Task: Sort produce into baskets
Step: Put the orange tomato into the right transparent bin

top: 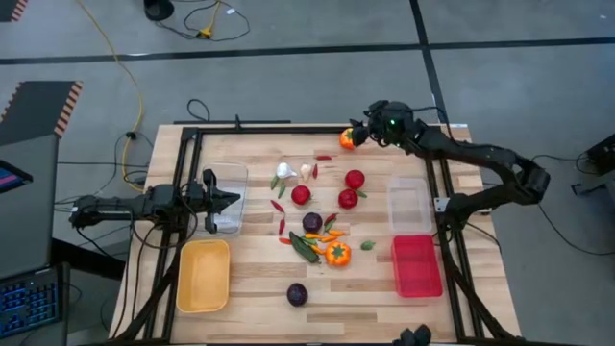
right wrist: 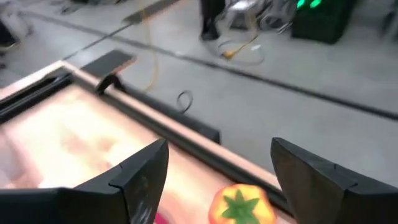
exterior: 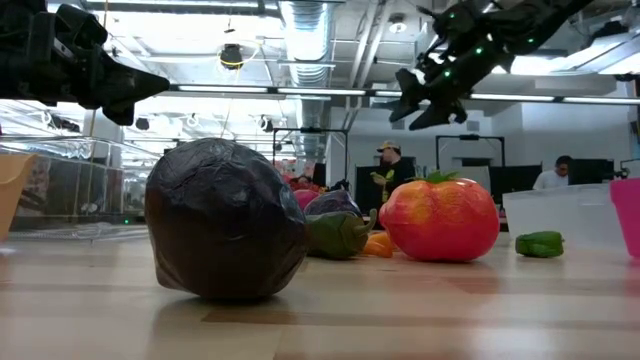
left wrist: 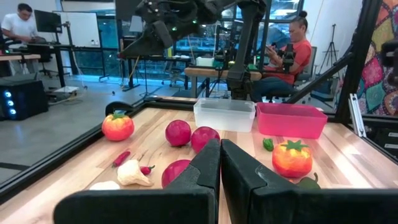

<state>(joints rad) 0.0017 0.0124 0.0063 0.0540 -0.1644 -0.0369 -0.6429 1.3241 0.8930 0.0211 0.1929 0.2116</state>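
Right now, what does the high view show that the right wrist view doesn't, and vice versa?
Only the high view: the shallow yellow plastic bin, the red plastic bin, two clear plastic bins, the produce pile mid-table, and the left tool shut by the left clear bin.

Only the right wrist view: the gap between the right tool's open fingers, with the pepper's green stem between them.

Both: the small orange toy pepper at the table's far edge, and cables on the grey floor beyond.

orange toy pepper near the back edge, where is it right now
In the high view the orange toy pepper sits at the table's far edge, right of centre, just ahead of the open right gripper, well behind the red onions.
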